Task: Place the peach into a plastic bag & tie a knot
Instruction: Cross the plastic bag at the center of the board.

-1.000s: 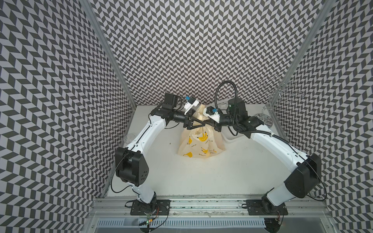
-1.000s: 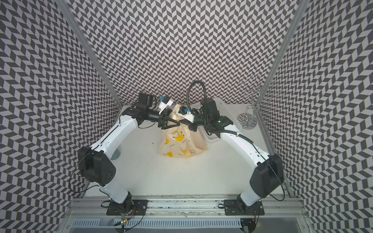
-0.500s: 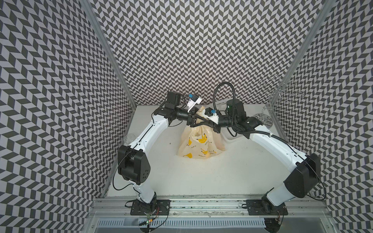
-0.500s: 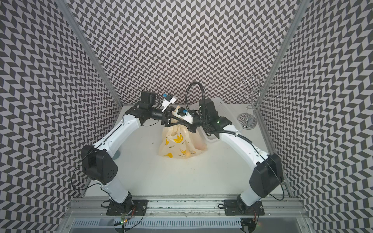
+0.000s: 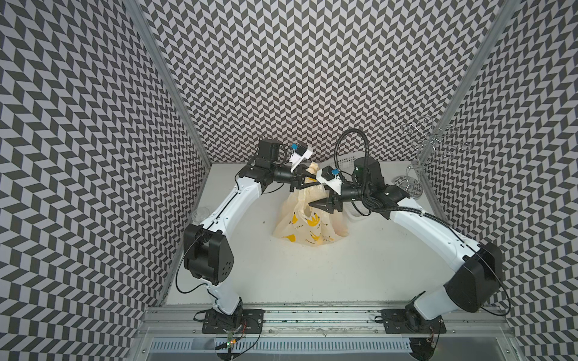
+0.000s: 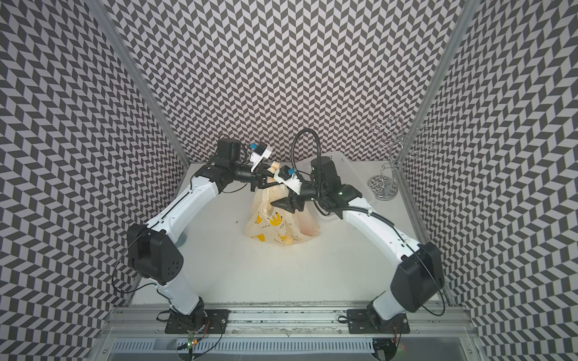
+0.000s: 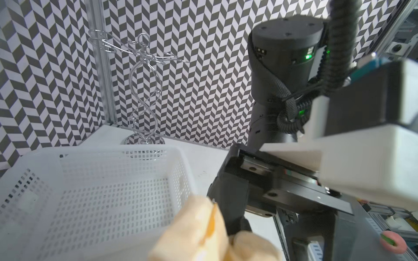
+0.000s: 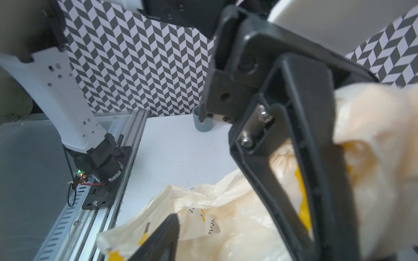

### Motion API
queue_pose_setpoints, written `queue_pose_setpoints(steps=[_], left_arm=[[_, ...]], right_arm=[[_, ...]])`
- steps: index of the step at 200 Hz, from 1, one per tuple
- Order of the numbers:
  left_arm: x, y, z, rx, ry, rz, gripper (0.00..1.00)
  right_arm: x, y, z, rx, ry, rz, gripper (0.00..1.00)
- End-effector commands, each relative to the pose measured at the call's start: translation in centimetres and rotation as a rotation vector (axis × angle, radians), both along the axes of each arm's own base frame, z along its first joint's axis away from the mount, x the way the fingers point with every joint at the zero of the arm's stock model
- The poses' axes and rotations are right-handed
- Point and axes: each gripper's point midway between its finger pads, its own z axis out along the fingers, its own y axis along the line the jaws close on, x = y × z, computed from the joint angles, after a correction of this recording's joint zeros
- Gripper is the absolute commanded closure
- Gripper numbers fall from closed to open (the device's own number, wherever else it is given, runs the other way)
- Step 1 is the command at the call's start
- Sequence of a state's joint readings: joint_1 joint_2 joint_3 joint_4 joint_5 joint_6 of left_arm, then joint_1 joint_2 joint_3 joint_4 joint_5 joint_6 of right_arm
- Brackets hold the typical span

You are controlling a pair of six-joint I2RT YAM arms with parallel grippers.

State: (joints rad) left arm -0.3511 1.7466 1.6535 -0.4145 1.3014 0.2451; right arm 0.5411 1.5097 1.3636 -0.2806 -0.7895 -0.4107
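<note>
The plastic bag [image 5: 308,225] [image 6: 278,225] stands mid-table, cream-yellow with banana prints, its top drawn upward. An orange-pink shape, the peach [image 6: 308,226], shows through its right side. My left gripper [image 5: 301,182] [image 6: 262,183] is shut on the bag's bunched handle plastic [image 7: 199,230], which covers its jaws in the left wrist view. Just below it my right gripper [image 5: 319,197] [image 8: 237,226] stands open, its fingers [image 8: 162,239] wide apart on either side of loose bag plastic [image 8: 203,203]. The knot is hidden where the two grippers meet.
A white perforated basket [image 5: 350,162] [image 7: 90,192] stands behind the right arm. At the back right corner is a silver wire stand [image 5: 431,147] [image 7: 144,90]. A small blue-grey cup [image 8: 202,123] [image 6: 183,239] sits by the left wall.
The left gripper rose slightly and closed on the handle plastic. The right gripper opened, let go of the handle and shifted slightly at the same height.
</note>
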Motion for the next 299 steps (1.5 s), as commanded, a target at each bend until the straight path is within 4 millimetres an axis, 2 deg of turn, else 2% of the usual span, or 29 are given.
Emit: queue_pose_setpoints(steps=[1,20,35,56,71,80,102,151,187,214,252,274,299], left_arm=[[-0.7,1.9,-0.1,0.003,0.107,0.012,0.9],[-0.8,1.8,-0.2,0.0,0.107,0.005,0.88],[-0.6,1.8,-0.3,0.008,0.102,0.016,0.86],[-0.6,1.8,-0.8,0.022,0.093,0.028,0.82],[-0.5,1.7,-1.1,0.026,0.087,0.034,0.8],[-0.4,1.6,-1.2,0.03,0.085,0.037,0.8],[-0.7,1.3,-1.2,0.032,0.075,0.028,0.79],[-1.2,0.7,-1.0,0.041,0.069,0.014,0.76],[-1.1,0.6,-1.1,0.045,0.073,0.018,0.75],[-0.8,0.6,-1.3,0.05,0.078,0.027,0.75],[-0.9,0.7,-1.2,0.05,0.077,0.027,0.75],[-1.0,0.6,-1.3,0.05,0.081,0.027,0.75],[-0.7,0.8,-1.4,0.053,0.085,0.035,0.77]], right_arm=[[2.2,-4.5,7.4,0.17,-0.143,-0.186,0.21],[2.1,-5.4,10.1,0.274,-0.055,-0.24,0.21],[3.7,-6.1,11.8,0.339,0.078,-0.343,0.29],[7.2,-7.0,10.8,0.341,0.339,-0.513,0.41],[6.7,-5.7,10.0,0.322,0.447,-0.446,0.45],[6.3,-5.5,10.1,0.332,0.485,-0.427,0.41],[6.6,-5.0,10.7,0.355,0.498,-0.45,0.38],[8.2,-2.1,7.6,0.25,0.537,-0.48,0.39],[7.5,-1.3,7.4,0.227,0.538,-0.444,0.46],[6.6,-1.0,6.9,0.21,0.55,-0.418,0.46],[6.4,-0.4,6.1,0.188,0.562,-0.402,0.47],[6.5,0.0,5.7,0.186,0.576,-0.389,0.55],[6.0,0.0,6.5,0.198,0.563,-0.369,0.48]])
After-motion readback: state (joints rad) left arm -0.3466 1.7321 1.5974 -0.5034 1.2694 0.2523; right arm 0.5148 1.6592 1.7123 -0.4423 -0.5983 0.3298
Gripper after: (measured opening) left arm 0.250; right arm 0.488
